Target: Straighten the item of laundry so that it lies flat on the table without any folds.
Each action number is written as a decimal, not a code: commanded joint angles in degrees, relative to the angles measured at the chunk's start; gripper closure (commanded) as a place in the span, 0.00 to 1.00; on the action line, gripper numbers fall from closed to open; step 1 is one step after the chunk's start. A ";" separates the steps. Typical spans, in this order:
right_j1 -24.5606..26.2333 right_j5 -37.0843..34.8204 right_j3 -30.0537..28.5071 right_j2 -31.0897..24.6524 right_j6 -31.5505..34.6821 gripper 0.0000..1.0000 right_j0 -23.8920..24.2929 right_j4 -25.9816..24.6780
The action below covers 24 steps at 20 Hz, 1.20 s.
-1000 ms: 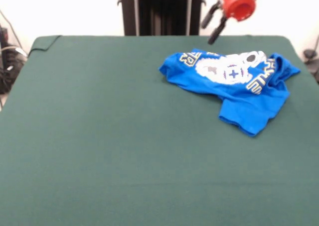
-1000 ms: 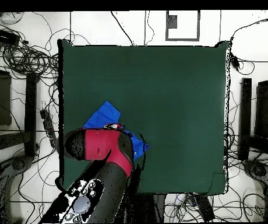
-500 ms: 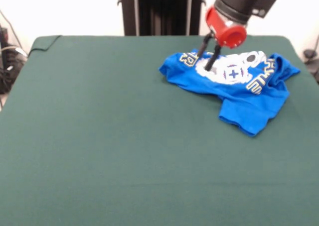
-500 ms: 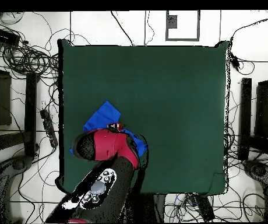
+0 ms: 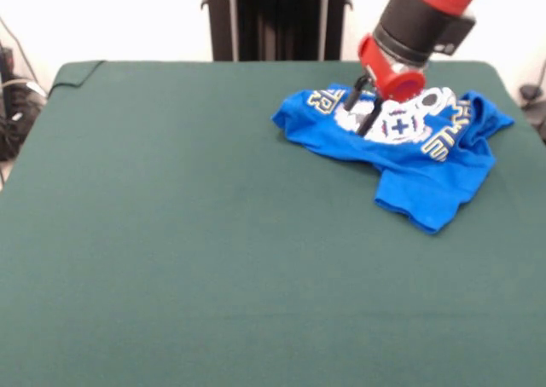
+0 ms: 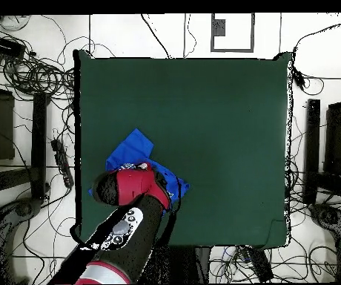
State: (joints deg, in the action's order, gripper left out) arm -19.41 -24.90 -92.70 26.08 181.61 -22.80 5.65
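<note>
Room around the gripper (image 5: 364, 107)
Only crumpled T-shirt (image 5: 426, 182) lies beneath; bare table (image 5: 188, 233) stretches everywhere beyond it.

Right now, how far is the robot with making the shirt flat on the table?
Nothing looks done: the blue T-shirt lies crumpled near one edge of the table, with folds and a sleeve tucked over. In hand: the open gripper is down on the white print, fingers apart. Left: grasp, then pull the cloth out until no folds remain.
</note>
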 commanded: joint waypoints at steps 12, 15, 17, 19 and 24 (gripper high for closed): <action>10.88 -3.68 -2.69 -0.96 1.51 0.00 3.20 -3.26; 12.81 -0.87 -1.93 0.51 1.51 0.00 3.41 -4.43; 14.22 1.51 -1.43 1.07 1.25 0.00 4.09 -5.07; 14.46 3.07 -1.34 1.01 0.25 0.00 5.15 -5.98; 14.05 4.76 -1.44 1.53 -0.32 0.00 5.71 -7.68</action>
State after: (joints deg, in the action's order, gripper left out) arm -10.63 -24.22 -92.66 29.81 181.61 -18.89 1.12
